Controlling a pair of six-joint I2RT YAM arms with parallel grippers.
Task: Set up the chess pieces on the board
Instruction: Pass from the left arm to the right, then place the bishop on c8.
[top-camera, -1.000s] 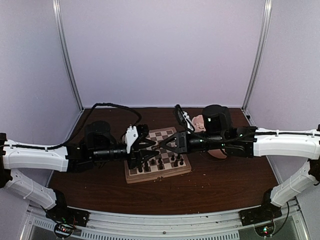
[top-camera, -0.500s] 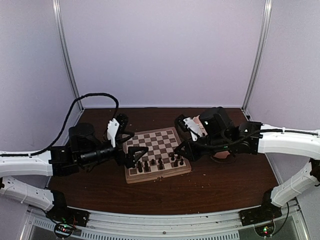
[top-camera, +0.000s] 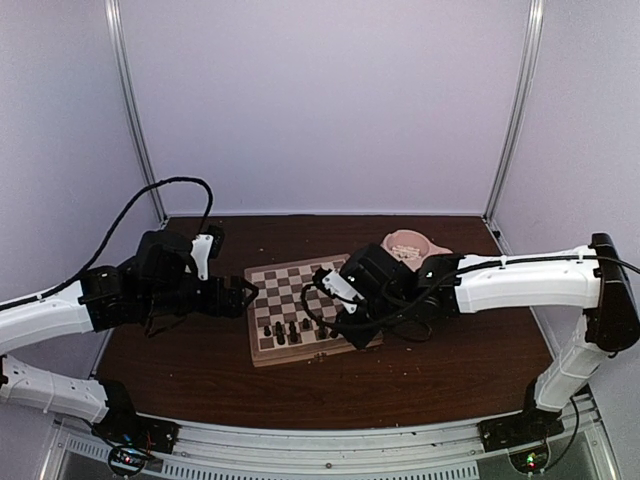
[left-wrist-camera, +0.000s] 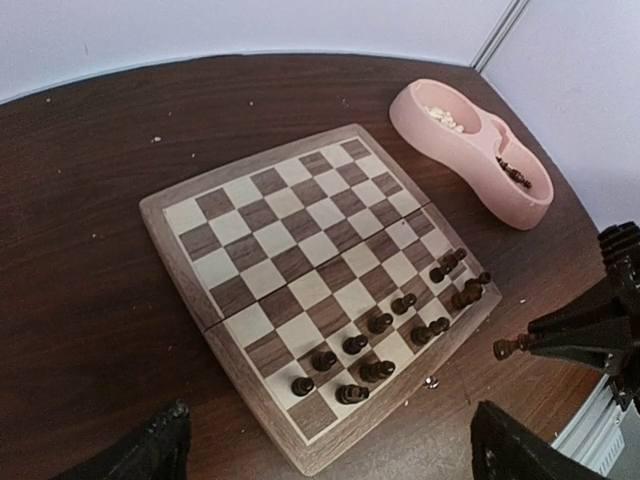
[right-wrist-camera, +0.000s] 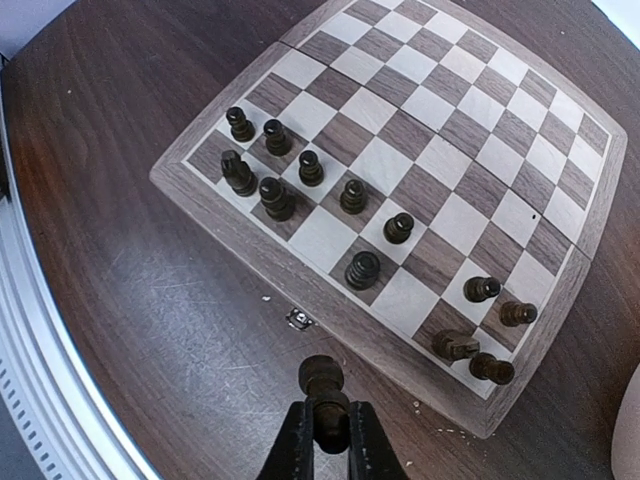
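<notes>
R gripper (right-wrist-camera: 326, 412) jaws clamped on a dark chess piece (right-wrist-camera: 322, 378), over the desk just off the board's (right-wrist-camera: 440, 160) near edge, by the metal clasp (right-wrist-camera: 297, 319). More dark pieces (right-wrist-camera: 362, 268) stand in the 2 rows along that edge. L gripper (top-camera: 240, 297) jaws wide apart, empty, at board's left side. Pink bowl (left-wrist-camera: 470, 150) sits twd desk's far right corner.
</notes>
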